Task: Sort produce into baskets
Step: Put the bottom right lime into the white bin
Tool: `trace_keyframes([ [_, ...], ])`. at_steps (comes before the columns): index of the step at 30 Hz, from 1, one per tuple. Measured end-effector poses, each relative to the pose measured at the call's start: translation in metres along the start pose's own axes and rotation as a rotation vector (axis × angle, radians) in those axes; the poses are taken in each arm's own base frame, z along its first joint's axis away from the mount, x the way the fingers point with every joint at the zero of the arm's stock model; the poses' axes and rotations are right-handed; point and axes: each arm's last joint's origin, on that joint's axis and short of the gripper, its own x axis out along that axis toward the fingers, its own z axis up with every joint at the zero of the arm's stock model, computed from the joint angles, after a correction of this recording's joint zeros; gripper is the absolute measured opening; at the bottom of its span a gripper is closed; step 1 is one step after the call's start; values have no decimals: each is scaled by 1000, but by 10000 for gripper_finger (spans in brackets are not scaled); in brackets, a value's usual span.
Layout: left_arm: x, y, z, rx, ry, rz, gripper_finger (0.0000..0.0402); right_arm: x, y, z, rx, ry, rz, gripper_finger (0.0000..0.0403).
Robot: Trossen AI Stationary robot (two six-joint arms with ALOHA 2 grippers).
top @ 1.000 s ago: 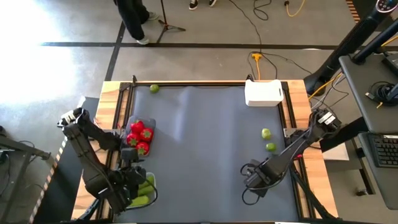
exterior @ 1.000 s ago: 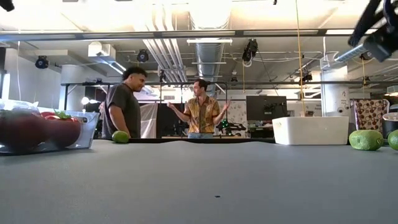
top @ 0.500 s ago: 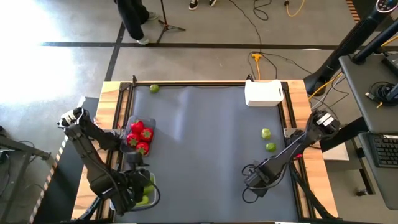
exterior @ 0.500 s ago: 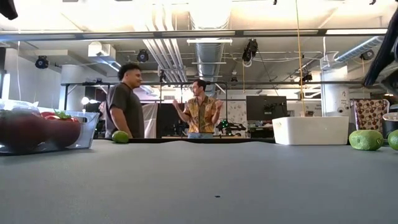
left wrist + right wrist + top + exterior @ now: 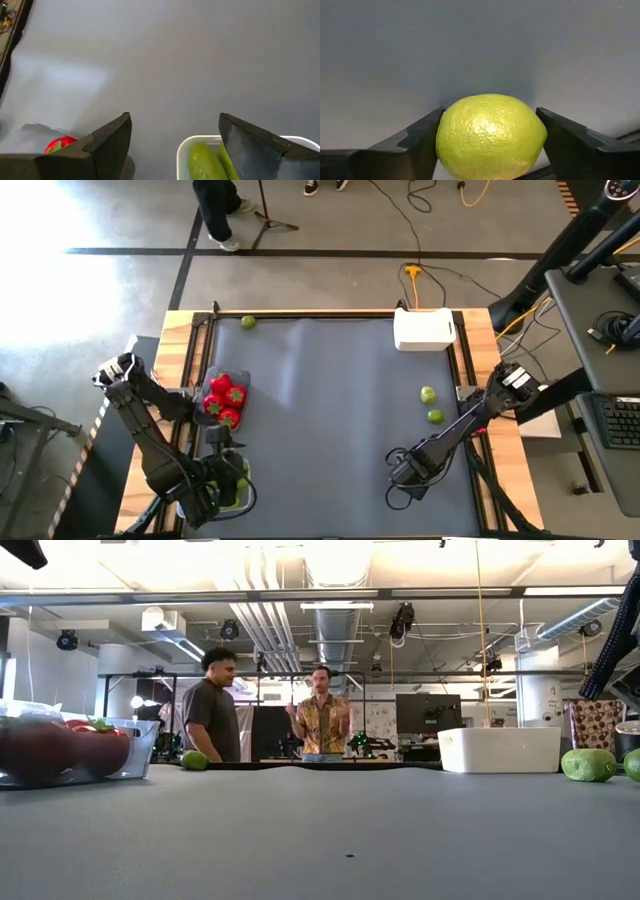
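Sorting half done: right gripper (image 5: 490,150) clasps a lime (image 5: 491,135), left gripper (image 5: 175,145) spread empty, three limes (image 5: 427,394) loose, tomatoes (image 5: 224,400) and cucumbers (image 5: 205,160) binned.

open pincer (image 5: 175,145), cucumbers (image 5: 202,160), white tray (image 5: 186,146)

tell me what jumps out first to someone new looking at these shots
The lime-green ball filling the right wrist view, sitting between the right tool's fingers near the table's front. Next, the red pieces piled in the clear tub at the left edge, with the left tool open above the green cucumbers in their tray.
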Motion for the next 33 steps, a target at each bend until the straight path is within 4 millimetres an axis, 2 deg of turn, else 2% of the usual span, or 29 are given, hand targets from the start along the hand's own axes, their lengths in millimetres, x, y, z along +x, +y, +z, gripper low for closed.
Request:
trace_keyframes([
  [2,2,0,-2,3,2,6,280,-10,1,0,13,-1,-6,275],
  [7,6,7,1,-16,-40,48,280,-53,-2,10,-44,-38,-54,274],
  [10,9,14,4,-28,-62,70,280,-83,-12,32,-87,-120,-57,277],
  [13,11,22,6,-36,-68,88,280,-106,-40,62,-99,-199,-108,281],
  [17,13,35,8,-67,-70,103,280,-132,-101,107,-39,-273,-143,272],
  [22,18,58,8,-131,-62,128,280,-151,-203,152,203,-311,-99,272],
  [25,23,76,11,-192,-53,158,280,-157,-263,166,413,-369,-32,277],
  [28,29,95,17,-232,-41,196,280,-162,-312,173,631,-434,97,273],
  [30,33,106,22,-235,-32,227,279,-163,-336,174,732,-469,143,269],
  [33,38,120,27,-245,-32,277,278,-162,-362,180,816,-507,158,270],
])
